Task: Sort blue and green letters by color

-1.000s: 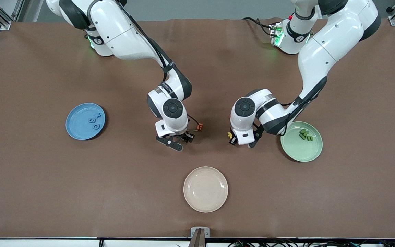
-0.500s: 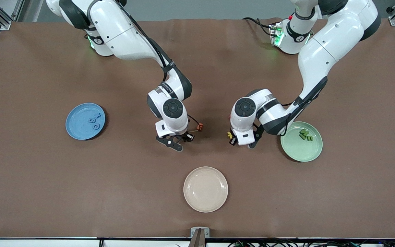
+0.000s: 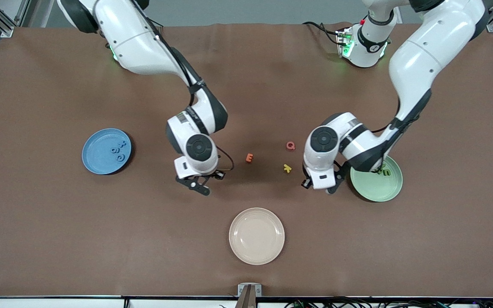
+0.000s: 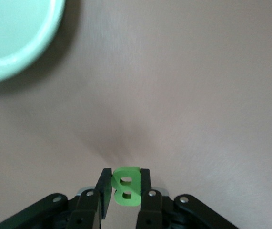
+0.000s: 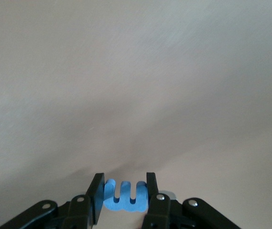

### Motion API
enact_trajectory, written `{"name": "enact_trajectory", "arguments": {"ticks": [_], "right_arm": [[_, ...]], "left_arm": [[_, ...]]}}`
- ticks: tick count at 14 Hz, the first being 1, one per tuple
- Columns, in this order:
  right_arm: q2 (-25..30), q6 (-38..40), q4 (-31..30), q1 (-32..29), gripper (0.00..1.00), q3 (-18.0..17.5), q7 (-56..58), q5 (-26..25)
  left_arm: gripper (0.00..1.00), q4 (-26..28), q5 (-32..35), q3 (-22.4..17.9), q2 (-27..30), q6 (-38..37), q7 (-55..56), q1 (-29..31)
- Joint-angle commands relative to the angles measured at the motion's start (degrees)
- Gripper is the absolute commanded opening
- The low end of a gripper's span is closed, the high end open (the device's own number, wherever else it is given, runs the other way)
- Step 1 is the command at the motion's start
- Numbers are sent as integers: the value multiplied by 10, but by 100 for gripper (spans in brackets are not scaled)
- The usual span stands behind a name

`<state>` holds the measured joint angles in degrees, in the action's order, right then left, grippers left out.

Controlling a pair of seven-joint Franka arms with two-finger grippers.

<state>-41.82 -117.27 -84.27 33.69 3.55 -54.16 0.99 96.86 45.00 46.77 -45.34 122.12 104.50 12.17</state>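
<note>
My right gripper (image 5: 124, 191) is shut on a blue comb-shaped letter (image 5: 125, 198), over bare mat between the blue plate (image 3: 96, 160) and the orange letter; in the front view it shows as the left gripper. Three blue letters (image 3: 118, 151) lie on that plate. A green letter B (image 4: 126, 187) is pinched in my shut left gripper (image 4: 126, 183), which is the left gripper (image 3: 318, 187) right beside the green plate (image 3: 375, 192). The plate's rim (image 4: 35, 47) shows in the left wrist view. Green letters (image 3: 385, 172) on it are partly hidden by the left arm.
An orange E (image 3: 250, 158), a red Q (image 3: 290, 146) and a yellow letter (image 3: 287, 168) lie on the mat between the two grippers. A beige plate (image 3: 256, 252) stands nearer the front camera, with nothing on it.
Both grippers closed on their letters. The right one then moved toward the blue plate and the left one toward the green plate, uncovering the orange, red and yellow letters.
</note>
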Motion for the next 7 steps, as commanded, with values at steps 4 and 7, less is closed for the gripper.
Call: {"name": "enact_trajectory", "arguments": {"ticks": [4, 7], "right_arm": [[208, 2, -230, -124, 3, -8, 247, -5], [282, -11, -318, -191, 3, -7, 361, -6]], "left_arm": [[0, 13, -7, 96, 12, -82, -144, 147], [0, 38, -7, 131, 11, -109, -240, 233]]}}
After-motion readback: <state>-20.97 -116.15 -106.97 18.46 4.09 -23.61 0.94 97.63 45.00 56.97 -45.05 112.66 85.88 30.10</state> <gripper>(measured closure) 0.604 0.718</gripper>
